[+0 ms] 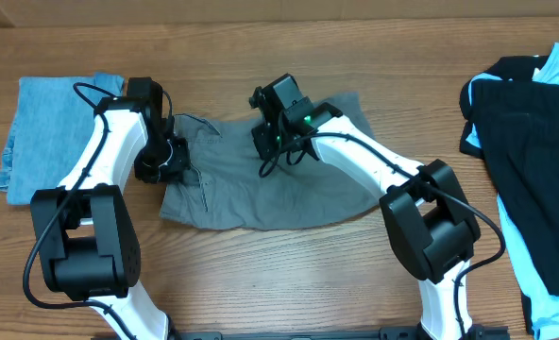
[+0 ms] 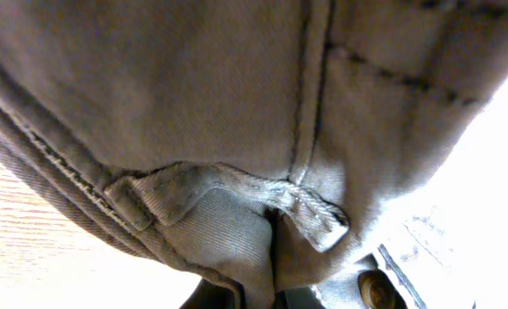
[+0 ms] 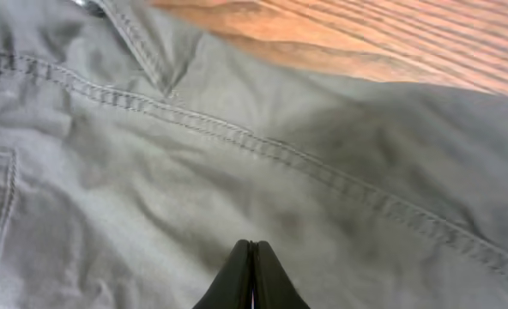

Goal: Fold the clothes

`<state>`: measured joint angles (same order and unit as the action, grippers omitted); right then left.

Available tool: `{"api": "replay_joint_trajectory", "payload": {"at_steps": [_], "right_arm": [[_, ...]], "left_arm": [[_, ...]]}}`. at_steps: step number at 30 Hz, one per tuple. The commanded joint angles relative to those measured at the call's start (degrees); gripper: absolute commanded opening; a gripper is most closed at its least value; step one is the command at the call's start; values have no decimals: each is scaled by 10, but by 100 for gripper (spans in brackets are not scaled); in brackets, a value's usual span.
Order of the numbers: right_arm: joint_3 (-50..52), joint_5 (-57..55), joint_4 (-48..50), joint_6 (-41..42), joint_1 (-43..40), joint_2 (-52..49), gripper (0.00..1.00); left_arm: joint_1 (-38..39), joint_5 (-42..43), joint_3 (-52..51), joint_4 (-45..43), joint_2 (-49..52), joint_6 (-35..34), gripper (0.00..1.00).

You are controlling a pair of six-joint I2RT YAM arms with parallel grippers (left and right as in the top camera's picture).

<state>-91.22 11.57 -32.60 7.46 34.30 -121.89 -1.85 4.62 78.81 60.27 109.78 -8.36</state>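
A plain grey woven garment with stitched seams [image 1: 261,194] lies rumpled on the wooden desk [image 1: 289,283]; the left tool [image 1: 169,159] is clamped on its left edge. The right tool [image 3: 252,251], pressed together, grips nothing, poised over that garment.

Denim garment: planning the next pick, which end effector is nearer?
Left. Left end effector sits beside the denim garment; right end effector is farther off, over the grey garment.

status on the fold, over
Left gripper shut on grey garment at its left edge. Right gripper shut, empty, over the cloth. Garment mostly flat, unfolded. Nothing in the way.
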Motion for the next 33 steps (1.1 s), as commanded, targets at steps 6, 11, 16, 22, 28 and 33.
{"api": "replay_joint_trajectory", "payload": {"at_steps": [6,11,16,22,28,33], "right_arm": [[3,23,4,0,7,-64,4],[-8,26,3,0,10,-73,4],[-66,35,-6,1,-2,-23,4],[-79,35,19,11,-3,-32,4],[-75,35,57,26,3,-98,4],[-75,36,71,29,7,-133,4]], "left_arm": [[5,-7,12,3,-11,15,8],[5,-8,12,3,-11,15,8],[5,-8,12,2,-11,15,8],[5,-5,12,-1,-11,15,8],[5,-6,12,-1,-11,15,8],[5,-6,12,-1,-11,16,9]]}}
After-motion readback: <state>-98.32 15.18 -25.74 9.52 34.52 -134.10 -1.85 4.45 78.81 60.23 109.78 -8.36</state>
